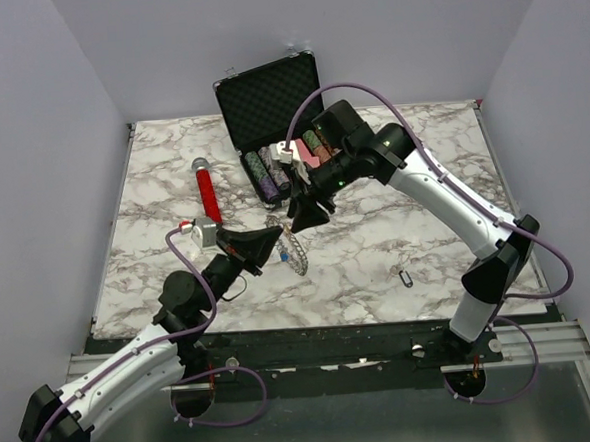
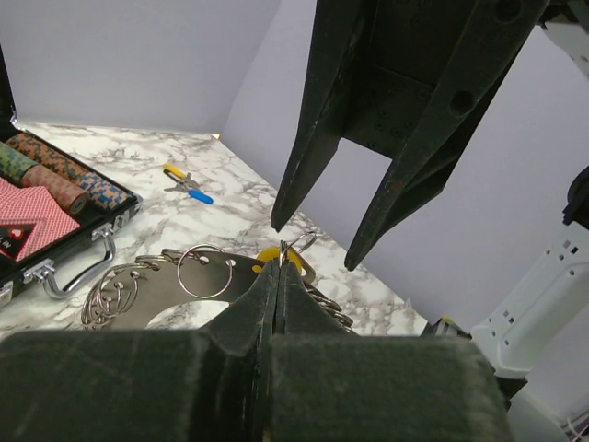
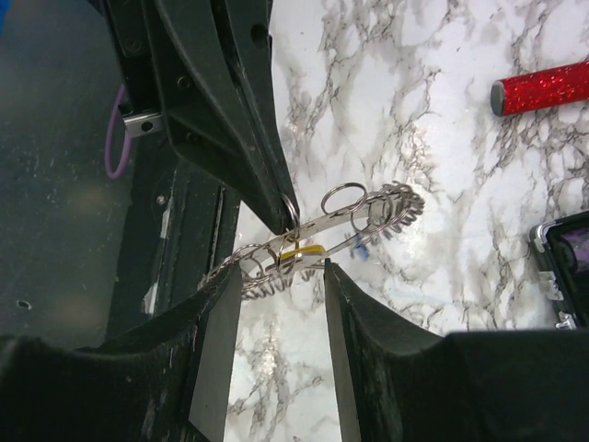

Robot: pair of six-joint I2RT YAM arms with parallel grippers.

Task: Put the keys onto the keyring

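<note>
The keyring (image 1: 293,251), a flat silver ring fringed with small rings and keys, hangs above the table. My left gripper (image 1: 277,239) is shut on a thin wire ring at its rim (image 2: 282,249). A yellow-tagged key (image 3: 302,250) sits on the keyring beside that grip, and a blue tag (image 3: 364,247) shows farther along. My right gripper (image 3: 282,267) is open, its fingertips just short of the yellow tag on either side, holding nothing. It points slantwise at the keyring (image 1: 302,224). A black-tagged key (image 1: 406,276) lies on the table to the right.
An open black case (image 1: 268,102) with poker chips and cards stands at the back. A red glitter tube (image 1: 207,189) lies to the left of it. Two small yellow- and blue-tagged items (image 2: 187,182) rest on the marble towards the far corner.
</note>
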